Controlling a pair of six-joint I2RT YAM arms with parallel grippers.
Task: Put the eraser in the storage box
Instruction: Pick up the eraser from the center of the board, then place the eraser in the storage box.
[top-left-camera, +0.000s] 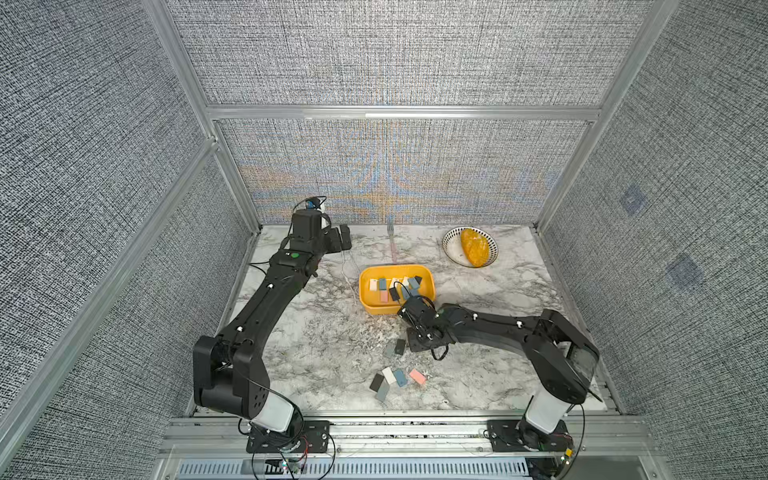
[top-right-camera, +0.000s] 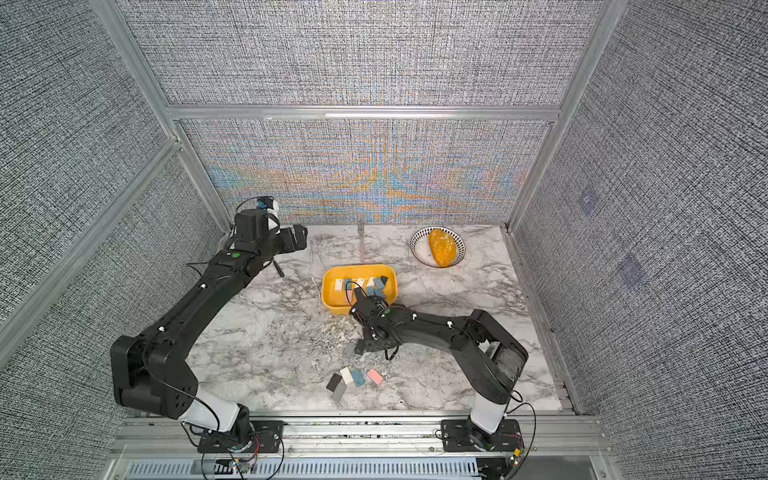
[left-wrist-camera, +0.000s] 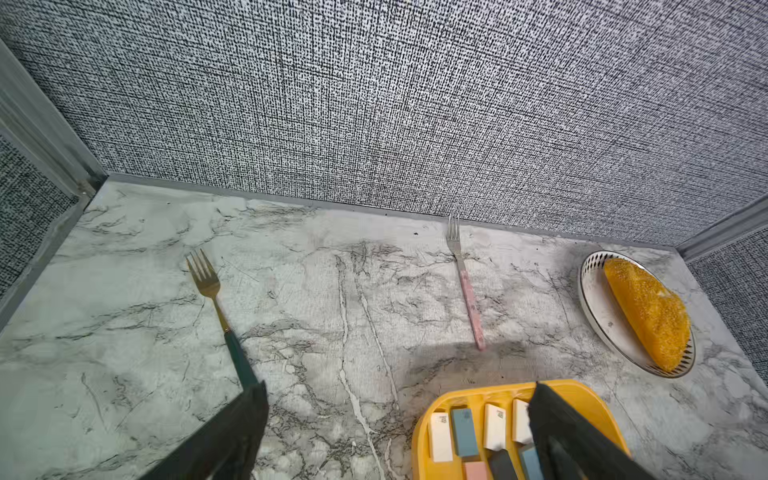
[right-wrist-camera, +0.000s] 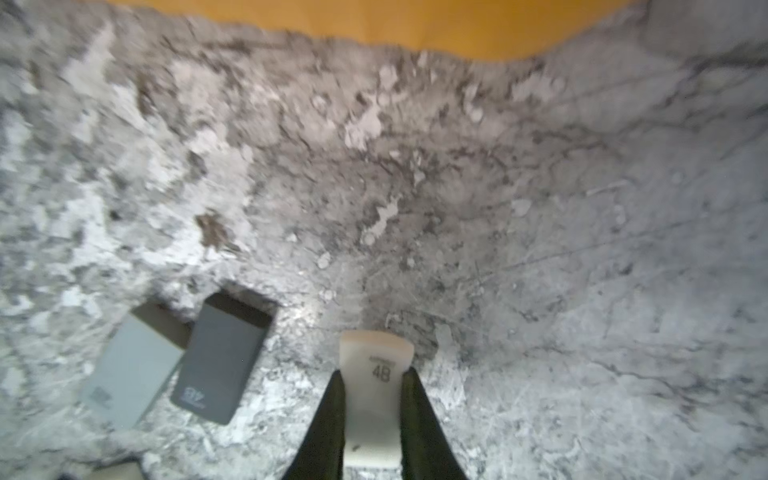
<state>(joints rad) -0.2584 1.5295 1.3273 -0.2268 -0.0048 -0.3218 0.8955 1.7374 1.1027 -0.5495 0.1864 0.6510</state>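
Observation:
In the right wrist view a white eraser marked 4B sits between the two black fingers of my right gripper, which is shut on it low over the marble. In both top views that gripper points down just in front of the yellow storage box, and the wrist hides the eraser. Several erasers lie inside the box. My left gripper hangs open at the back left with nothing in it.
A grey eraser and a dark one lie beside the right gripper. Several more erasers lie nearer the front edge. A patterned bowl holds a yellow lump. A pink-handled fork and a green-handled fork lie near the back wall.

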